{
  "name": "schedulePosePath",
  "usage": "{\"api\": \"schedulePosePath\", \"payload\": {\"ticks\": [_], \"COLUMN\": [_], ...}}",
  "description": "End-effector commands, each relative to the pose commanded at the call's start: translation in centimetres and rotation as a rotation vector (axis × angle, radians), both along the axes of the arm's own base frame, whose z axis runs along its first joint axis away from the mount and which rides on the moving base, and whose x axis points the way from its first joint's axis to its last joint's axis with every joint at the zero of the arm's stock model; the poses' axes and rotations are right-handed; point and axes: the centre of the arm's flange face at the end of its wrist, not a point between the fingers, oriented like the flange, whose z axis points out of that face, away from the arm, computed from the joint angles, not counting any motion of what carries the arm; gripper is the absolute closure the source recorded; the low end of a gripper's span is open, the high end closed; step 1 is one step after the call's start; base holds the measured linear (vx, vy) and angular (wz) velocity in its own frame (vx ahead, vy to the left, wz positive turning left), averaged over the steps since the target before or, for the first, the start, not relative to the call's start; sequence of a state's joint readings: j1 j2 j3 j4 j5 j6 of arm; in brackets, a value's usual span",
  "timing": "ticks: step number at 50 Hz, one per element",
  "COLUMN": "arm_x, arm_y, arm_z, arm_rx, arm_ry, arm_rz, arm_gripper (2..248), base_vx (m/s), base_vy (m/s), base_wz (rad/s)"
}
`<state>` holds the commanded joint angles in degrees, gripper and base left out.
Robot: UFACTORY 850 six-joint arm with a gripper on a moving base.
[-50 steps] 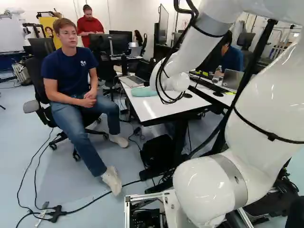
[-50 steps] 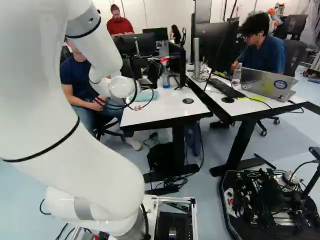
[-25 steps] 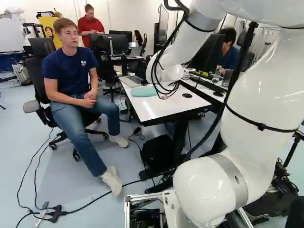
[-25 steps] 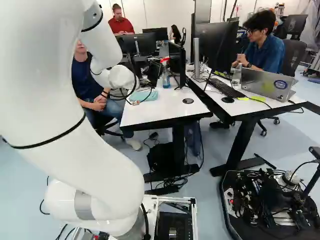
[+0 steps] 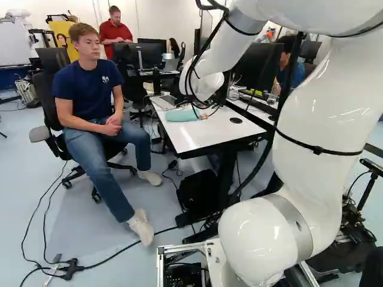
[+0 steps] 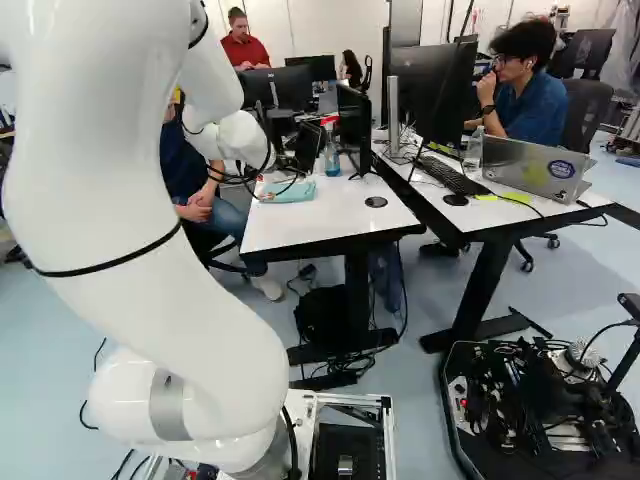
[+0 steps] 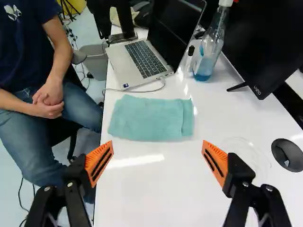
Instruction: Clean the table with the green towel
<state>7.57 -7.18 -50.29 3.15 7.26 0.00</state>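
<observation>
While fingers [image 7: 98,163] gape—towel [image 7: 149,118] lies ahead.

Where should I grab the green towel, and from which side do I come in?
I'd take the green towel at mid-length, straight down from above. It lies folded and flat on the table, no part standing up, so the open gripper will probably have to press low and bunch the cloth. Favor its near half: a cable runs close along the far edge, by the laptop.
</observation>
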Motion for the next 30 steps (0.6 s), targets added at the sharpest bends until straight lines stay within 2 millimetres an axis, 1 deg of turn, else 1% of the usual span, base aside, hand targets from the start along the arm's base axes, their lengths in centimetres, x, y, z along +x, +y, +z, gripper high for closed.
{"api": "schedulePosePath", "payload": {"ticks": [12,30], "arm_x": [1.5,4.5], "arm_y": [0.7,1.8], "arm_z": [0.8,2.7], "arm_rx": [0.006,0.012], "arm_ry": [0.054,0.019], "arm_rz": [0.004,0.015], "arm_gripper": [3,3], "base_vx": [0.000,0.000], "base_vy": [0.000,0.000], "base_wz": [0.000,0.000]}}
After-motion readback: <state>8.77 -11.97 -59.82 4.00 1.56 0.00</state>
